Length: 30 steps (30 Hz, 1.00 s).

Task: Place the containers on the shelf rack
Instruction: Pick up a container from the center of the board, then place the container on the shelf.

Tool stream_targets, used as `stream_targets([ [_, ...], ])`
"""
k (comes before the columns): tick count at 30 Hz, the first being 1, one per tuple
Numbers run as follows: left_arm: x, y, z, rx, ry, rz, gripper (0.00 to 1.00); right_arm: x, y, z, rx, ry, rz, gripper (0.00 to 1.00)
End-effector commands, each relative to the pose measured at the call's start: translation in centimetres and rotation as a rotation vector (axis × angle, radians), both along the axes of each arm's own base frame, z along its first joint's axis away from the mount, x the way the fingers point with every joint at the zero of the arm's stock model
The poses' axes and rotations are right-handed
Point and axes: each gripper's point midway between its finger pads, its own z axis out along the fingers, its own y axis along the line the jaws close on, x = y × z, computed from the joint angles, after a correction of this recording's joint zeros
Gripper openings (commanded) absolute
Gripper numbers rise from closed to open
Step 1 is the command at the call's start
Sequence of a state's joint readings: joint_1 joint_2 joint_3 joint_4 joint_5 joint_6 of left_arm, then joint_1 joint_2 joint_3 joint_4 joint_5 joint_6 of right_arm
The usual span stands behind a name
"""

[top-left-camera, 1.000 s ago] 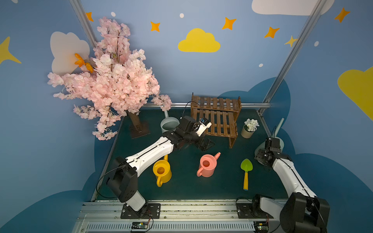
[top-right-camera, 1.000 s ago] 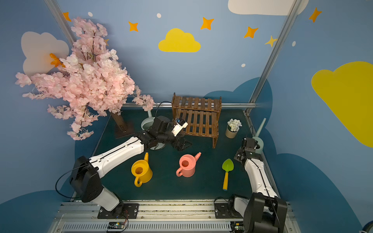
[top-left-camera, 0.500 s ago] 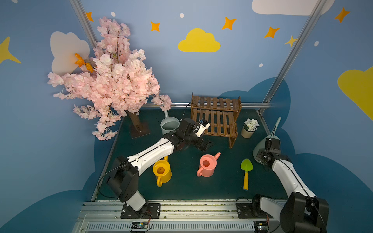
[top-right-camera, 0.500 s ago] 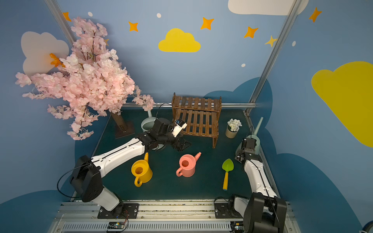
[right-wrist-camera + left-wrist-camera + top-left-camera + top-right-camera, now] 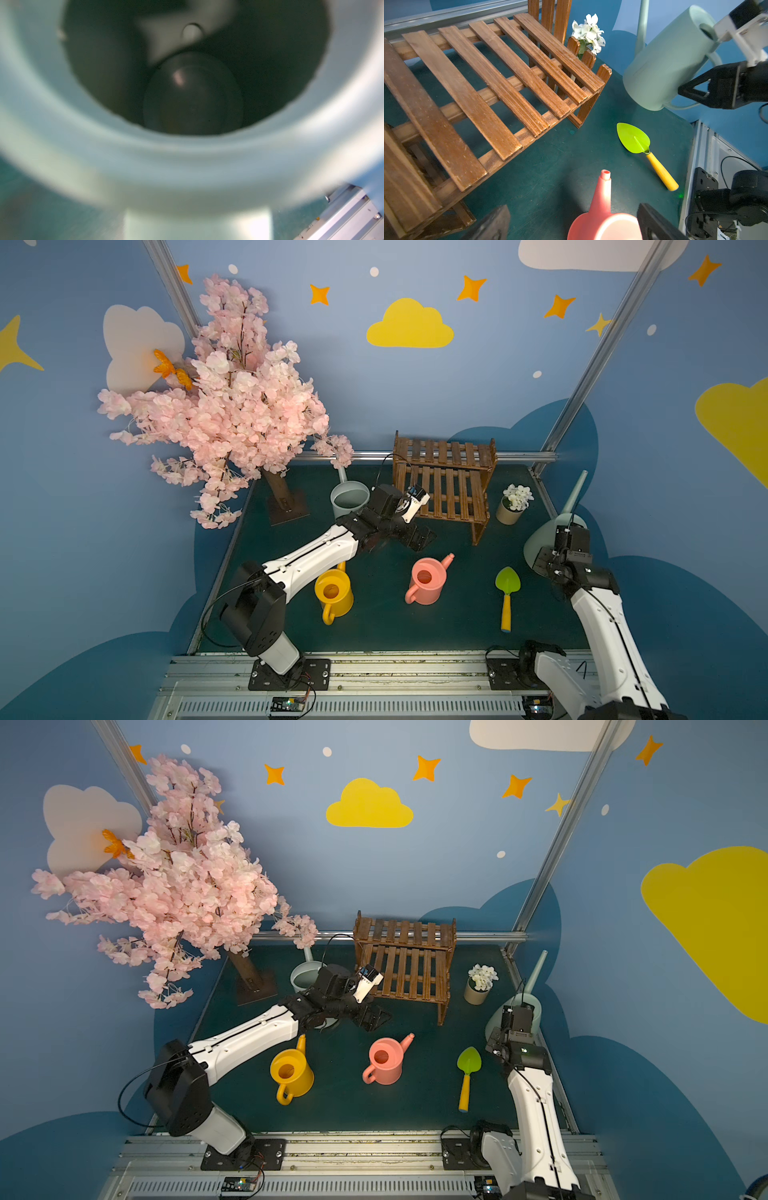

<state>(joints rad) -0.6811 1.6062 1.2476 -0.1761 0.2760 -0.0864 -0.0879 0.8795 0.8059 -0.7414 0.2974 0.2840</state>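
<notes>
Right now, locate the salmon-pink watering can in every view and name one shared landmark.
Top view: salmon-pink watering can, centre, before the shelf rack.
Top view: salmon-pink watering can, same place.
Left wrist: nearest the camera, only rim and spout showing.
Right wrist: not in it; the mint-green can fills it.
Shared landmark: the green trowel beside it.

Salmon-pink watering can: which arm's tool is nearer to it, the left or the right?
Left. The left tool hangs open just behind the pink can, toward the shelf rack. The right tool grips the mint-green can at the table's right edge, beyond the trowel.
</notes>
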Motion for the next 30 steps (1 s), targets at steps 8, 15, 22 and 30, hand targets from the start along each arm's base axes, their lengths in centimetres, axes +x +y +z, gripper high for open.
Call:
stream_targets([
  [8, -0.7, -0.8, 0.2, -0.028, 0.012, -0.024, 1.0, -0.2, 5.7, 8.5, 0.034, -0.138, 0.251, 0.1],
  [15, -1.2, -1.5, 0.1, 0.002, 0.004, -0.035, 1.0, -0.4, 8.9, 11.8, 0.041, -0.129, 0.404, 0.11],
  [22, -1.9, -1.3, 0.1, 0.012, 0.0, -0.036, 1.0, -0.2, 10.5, 14.5, 0.047, -0.105, 0.463, 0.11],
  [30, -2.0, -0.5, 0.1, 0.036, -0.013, -0.01, 1.0, 0.9, 12.9, 16.4, 0.001, -0.094, 0.539, 0.15],
])
